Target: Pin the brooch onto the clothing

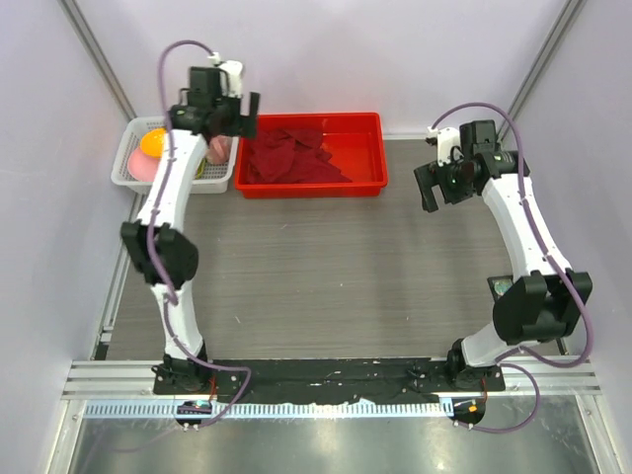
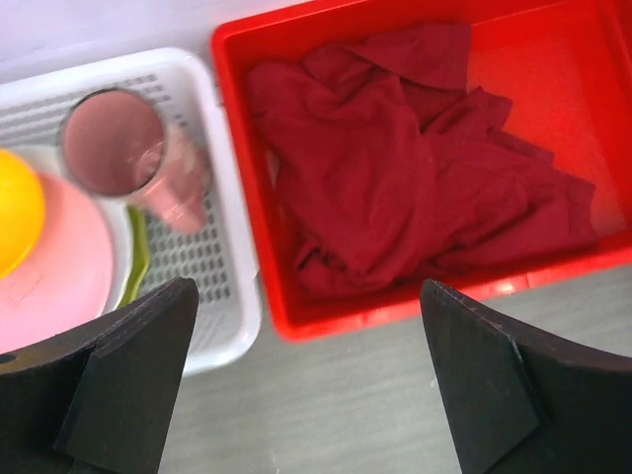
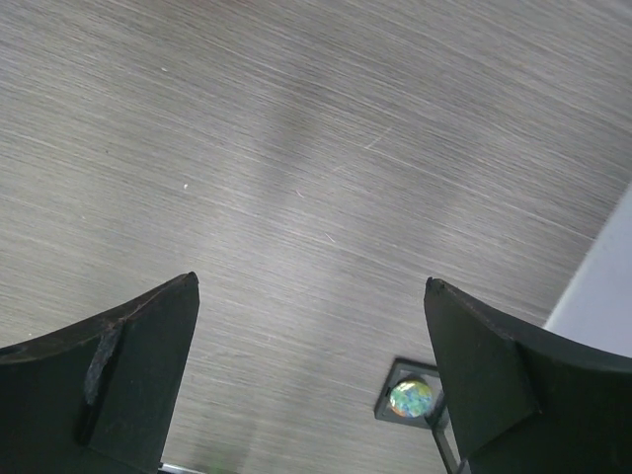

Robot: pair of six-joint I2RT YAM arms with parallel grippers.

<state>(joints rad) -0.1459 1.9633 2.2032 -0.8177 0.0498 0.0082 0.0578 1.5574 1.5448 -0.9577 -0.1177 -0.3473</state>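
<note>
The clothing [image 1: 291, 156] is a dark red shirt lying crumpled in a bright red tray [image 1: 370, 123] at the back of the table; the left wrist view shows the clothing [image 2: 395, 178] bunched toward the tray's left side. My left gripper [image 1: 232, 120] [image 2: 308, 296] hangs open above the tray's near left corner, holding nothing. The brooch [image 3: 412, 398], a small round disc with a greenish face, sits in a small open black box [image 1: 501, 287] on the table at the right. Above the bare table my right gripper [image 1: 437, 188] [image 3: 310, 286] is open and empty, and the brooch shows by its right finger.
A white perforated basket [image 1: 125, 163] [image 2: 212, 296] stands left of the red tray, holding a pink cup [image 2: 128, 148], a pink plate [image 2: 59, 267] and a yellow round thing [image 2: 15, 212]. Pale walls close in the table at the back, left and right.
</note>
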